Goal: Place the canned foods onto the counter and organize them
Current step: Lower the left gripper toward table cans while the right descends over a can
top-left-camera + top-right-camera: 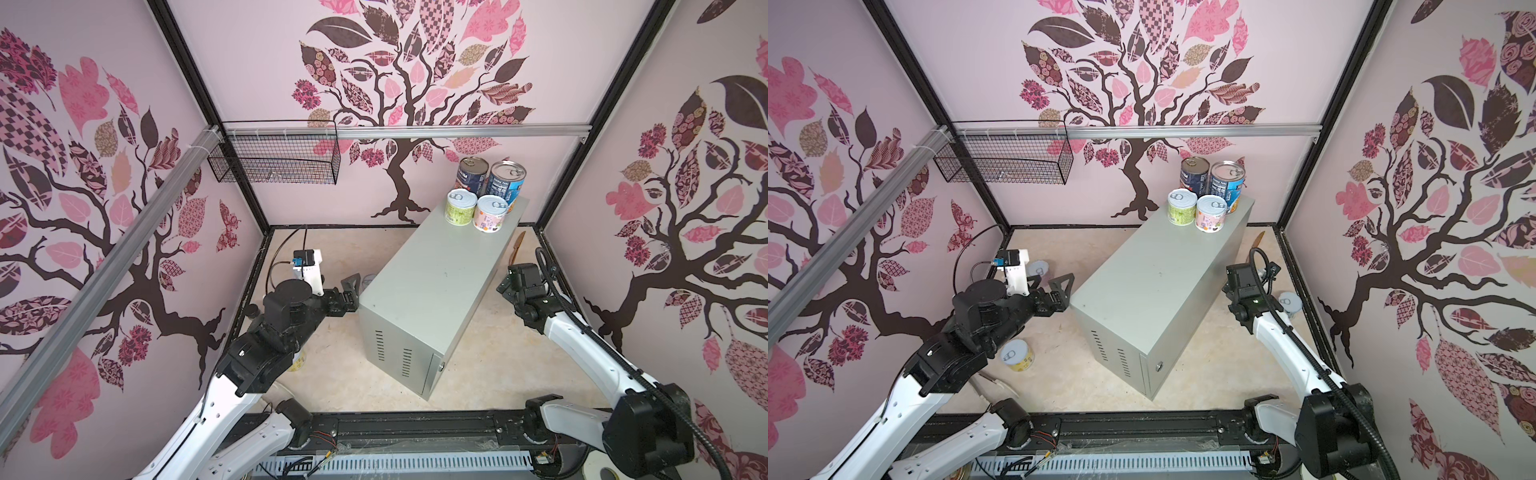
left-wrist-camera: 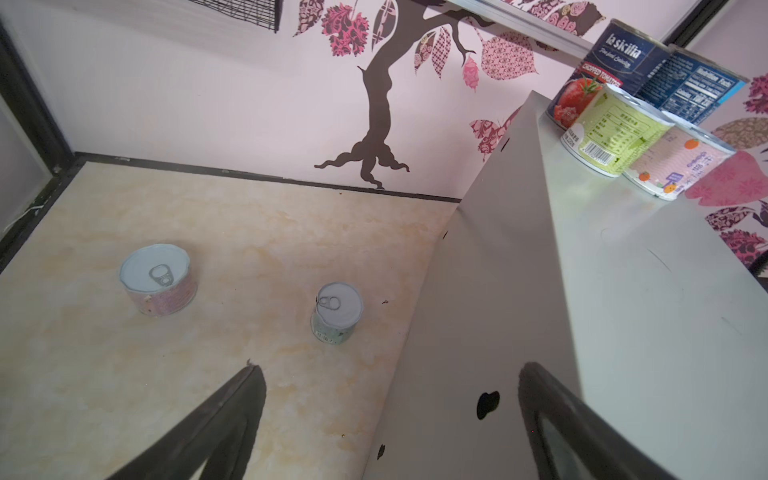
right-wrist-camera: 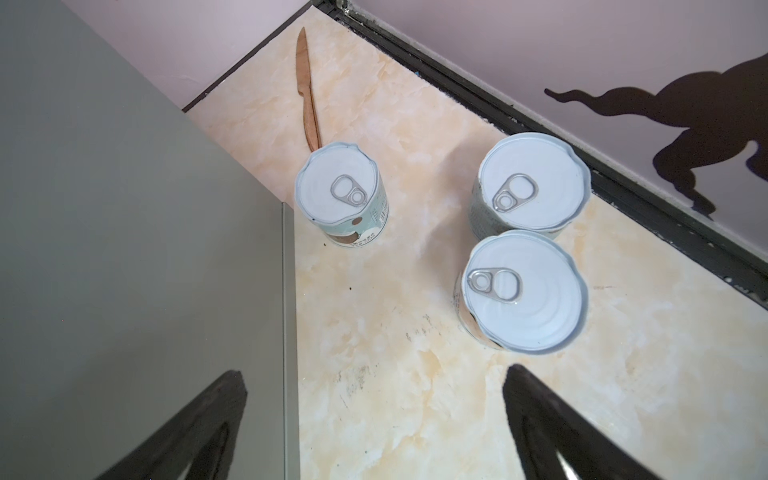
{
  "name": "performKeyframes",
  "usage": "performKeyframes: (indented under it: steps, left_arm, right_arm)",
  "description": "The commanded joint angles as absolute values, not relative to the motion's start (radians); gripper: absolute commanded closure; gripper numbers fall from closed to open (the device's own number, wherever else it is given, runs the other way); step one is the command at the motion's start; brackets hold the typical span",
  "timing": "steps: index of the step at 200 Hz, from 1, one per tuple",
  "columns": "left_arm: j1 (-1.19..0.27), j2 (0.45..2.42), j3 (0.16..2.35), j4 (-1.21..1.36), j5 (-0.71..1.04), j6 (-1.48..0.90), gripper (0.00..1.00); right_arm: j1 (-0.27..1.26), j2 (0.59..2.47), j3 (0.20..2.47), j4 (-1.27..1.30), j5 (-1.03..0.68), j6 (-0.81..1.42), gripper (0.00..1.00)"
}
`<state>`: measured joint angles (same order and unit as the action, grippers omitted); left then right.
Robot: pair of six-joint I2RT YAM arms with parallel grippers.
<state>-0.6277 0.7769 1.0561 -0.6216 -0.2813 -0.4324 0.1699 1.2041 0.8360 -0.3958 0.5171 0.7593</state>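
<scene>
Pink tree-papered walls (image 1: 257, 75) ring us. In both top views four canned foods (image 1: 490, 214) crowd the far end of the counter (image 1: 432, 282). Left wrist: our left gripper (image 2: 390, 370) gapes empty beside it, two cans (image 2: 337, 311) ahead. Right wrist: our right gripper (image 3: 374, 372) gapes empty near three cans (image 3: 523, 291) and a wooden knife (image 3: 307, 91).

The counter (image 1: 436, 266) is plain light grey. On it: the tomato can (image 2: 598, 75), dark blue with red fruit; the blue can (image 1: 503, 189), dark and bright blue, white print; the green can (image 1: 459, 214), pale yellow-green; the pink can (image 1: 490, 220), pastel with orange spots. Left of the counter, the yellow can (image 1: 1019, 361), silver-topped; right of it, the knife (image 3: 306, 91), brown wood. The floor (image 1: 332, 382) is cream marbled, the walls (image 1: 270, 83) pale pink with dark brown trees, the basket (image 1: 274, 160) black wire.
</scene>
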Motion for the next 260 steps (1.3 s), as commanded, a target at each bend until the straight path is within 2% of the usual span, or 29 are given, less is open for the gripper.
performKeyframes:
  steps: [1, 59, 122, 194, 260]
  left_arm:
    - [-0.630, 0.766, 0.963, -0.790, -0.322, -0.453, 0.02]
    - [-0.604, 0.759, 0.900, -0.757, -0.368, -0.555, 0.02]
    - [-0.460, 0.778, 0.818, -0.711, -0.163, -0.616, 0.02]
    - [-0.459, 0.746, 0.744, -0.679, -0.081, -0.601, 0.02]
    - [-0.458, 0.709, 0.735, -0.671, -0.052, -0.588, 0.02]
  right_arm:
    - [0.122, 1.255, 0.877, -0.339, 0.488, 0.749, 0.00]
    - [-0.004, 1.337, 0.878, -0.238, 0.381, 0.684, 0.00]
    - [-0.008, 1.459, 0.924, -0.106, 0.289, 0.579, 0.00]
    - [-0.011, 1.663, 1.055, -0.124, 0.275, 0.553, 0.00]
    - [-0.014, 1.767, 1.121, -0.149, 0.304, 0.534, 0.00]
